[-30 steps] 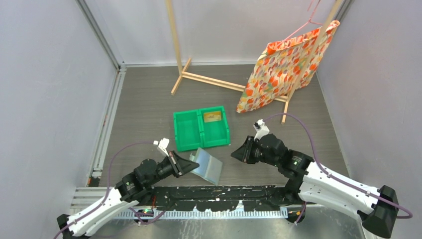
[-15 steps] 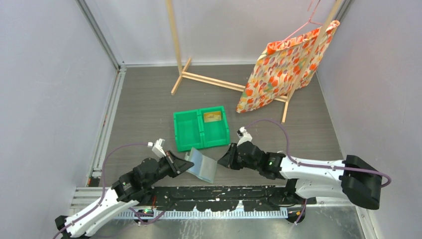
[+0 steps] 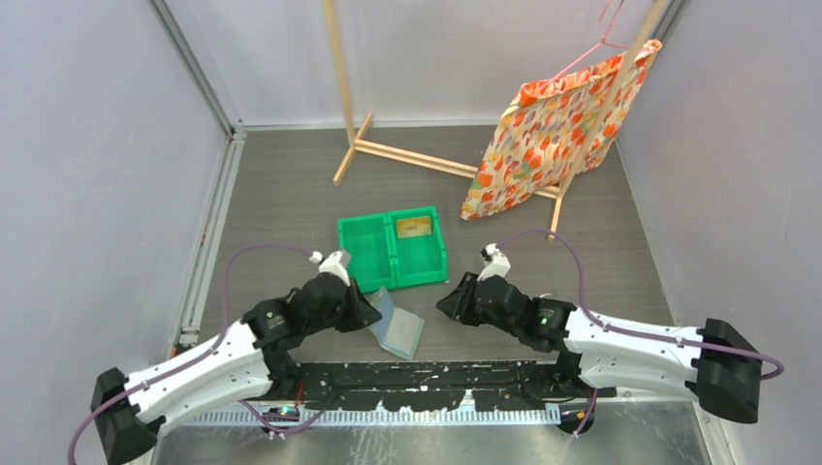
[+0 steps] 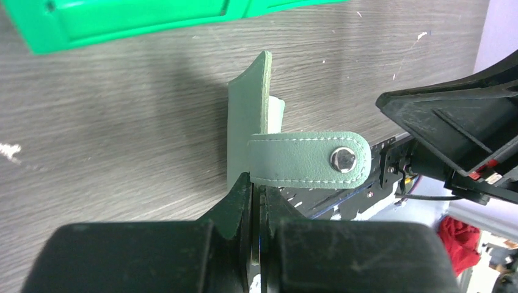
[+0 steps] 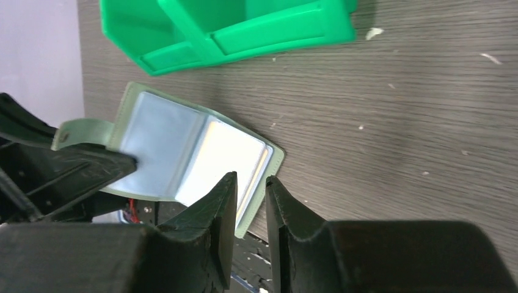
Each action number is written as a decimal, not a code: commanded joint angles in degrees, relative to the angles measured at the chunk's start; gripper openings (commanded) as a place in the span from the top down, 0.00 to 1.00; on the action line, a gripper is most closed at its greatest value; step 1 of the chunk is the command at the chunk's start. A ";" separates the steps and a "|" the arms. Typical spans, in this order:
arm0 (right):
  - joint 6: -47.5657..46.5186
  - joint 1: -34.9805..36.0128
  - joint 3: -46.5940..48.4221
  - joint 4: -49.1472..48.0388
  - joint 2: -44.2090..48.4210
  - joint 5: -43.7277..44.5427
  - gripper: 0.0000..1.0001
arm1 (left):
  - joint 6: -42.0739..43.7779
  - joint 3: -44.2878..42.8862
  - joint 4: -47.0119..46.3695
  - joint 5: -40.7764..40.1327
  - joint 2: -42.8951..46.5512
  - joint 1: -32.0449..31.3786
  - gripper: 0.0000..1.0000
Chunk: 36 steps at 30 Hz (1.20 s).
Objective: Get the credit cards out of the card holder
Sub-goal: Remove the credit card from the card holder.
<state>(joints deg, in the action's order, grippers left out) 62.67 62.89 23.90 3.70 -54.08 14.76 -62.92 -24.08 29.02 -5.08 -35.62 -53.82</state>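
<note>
The left jaws are pressed together on the near edge of the card holder (image 4: 247,122), pinching its grey-green cover, which stands tilted up off the desk (image 3: 291,194). A strap (image 4: 293,160) with a metal snap (image 4: 342,160) folds across from that cover toward the right. The right jaws stand narrowly apart with nothing between them, low over the desk just right of the holder's right-hand edge, not touching it in the top view.

The card holder (image 3: 399,331) lies open between the two arms, near the front edge of the desk, its pale blue-grey inside (image 5: 183,146) facing up and toward the right arm (image 3: 543,320). Whether cards sit in its slots cannot be told.

Just beyond it is a green bin (image 3: 366,254) with two compartments; one tan card (image 3: 414,227) lies in the right compartment. Farther back stand a wooden rack (image 3: 388,150) and, at the far right, an orange flowered cloth (image 3: 557,126) on a hanger
</note>
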 commanded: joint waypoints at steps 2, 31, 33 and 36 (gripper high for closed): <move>-1.14 0.29 1.56 5.37 3.16 4.30 0.71 | 7.28 -5.69 -4.25 2.70 -6.11 -0.05 1.00; 0.04 13.34 9.53 -8.89 -26.46 -1.88 0.68 | -3.94 2.93 -6.43 -1.90 -10.83 -3.26 1.00; -0.17 14.43 9.45 -8.34 -25.96 -1.13 0.67 | -6.72 3.05 -7.33 -4.49 -11.81 -4.20 0.99; -0.70 16.26 10.99 -5.83 -27.13 0.23 0.66 | -10.11 1.77 -7.46 -8.21 -14.79 -5.61 0.99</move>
<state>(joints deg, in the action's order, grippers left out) 61.43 77.10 33.74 -2.87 -81.10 13.10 -66.57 -21.08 25.45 -7.16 -47.88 -57.82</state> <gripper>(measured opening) 0.331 0.032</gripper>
